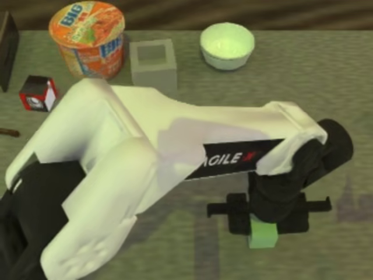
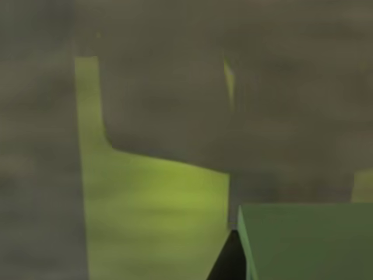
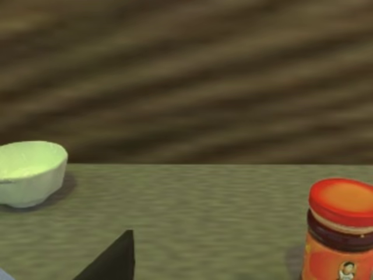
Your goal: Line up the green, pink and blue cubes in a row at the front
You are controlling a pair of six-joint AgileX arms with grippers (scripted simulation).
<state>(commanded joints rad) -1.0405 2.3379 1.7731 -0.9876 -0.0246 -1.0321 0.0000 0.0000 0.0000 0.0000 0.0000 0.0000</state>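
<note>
Jaws closed on the green cube (image 1: 263, 235), the left gripper (image 1: 263, 224) sets it at the desk (image 1: 326, 87) front; release comes next.

Light-green cube (image 1: 263, 238), pale-green bowl (image 1: 227, 45), orange noodle cup (image 1: 88, 38), red-lidded jar (image 3: 340, 230)

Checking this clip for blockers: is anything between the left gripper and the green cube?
No. The left gripper is right over the green cube at the table's front, right of centre, with nothing visible between them. Whether it grips the cube cannot be told. The pink and blue cubes are out of view.
</note>
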